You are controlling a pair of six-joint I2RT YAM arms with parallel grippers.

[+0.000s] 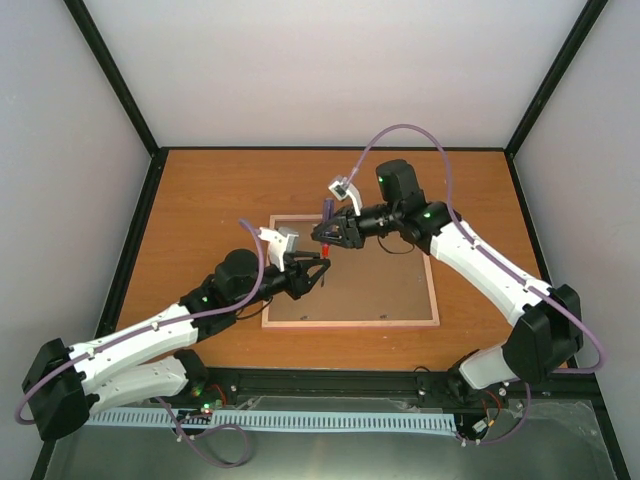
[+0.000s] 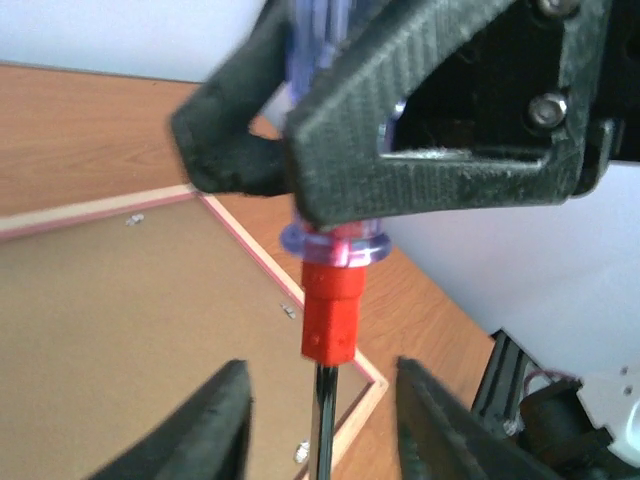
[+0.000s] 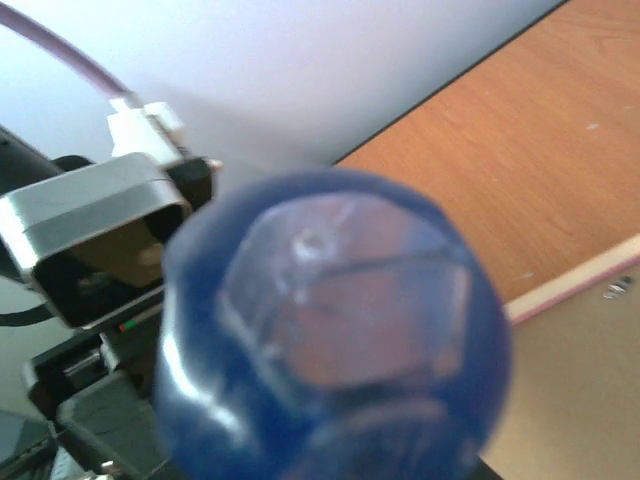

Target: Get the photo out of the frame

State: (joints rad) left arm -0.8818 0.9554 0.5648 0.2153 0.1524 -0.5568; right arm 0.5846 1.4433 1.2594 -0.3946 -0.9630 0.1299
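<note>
Frame (image 1: 350, 290) lies back-up beneath the hands; right hand (image 1: 328, 236) clamps the screwdriver (image 2: 330, 310) handle, left hand (image 1: 318, 272) open around its shaft. Handover, seemingly; next, screwdriver carried away.

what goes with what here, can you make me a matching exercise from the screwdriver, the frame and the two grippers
Column one:
1 screwdriver
2 frame
3 left gripper
4 right gripper

Column two:
a lying flat, brown back up
b open, one finger on each side of the metal shaft
c closed on the blue handle
d see-through blue handle with a red collar

Pairs: 1-d, 2-a, 3-b, 4-c
</note>
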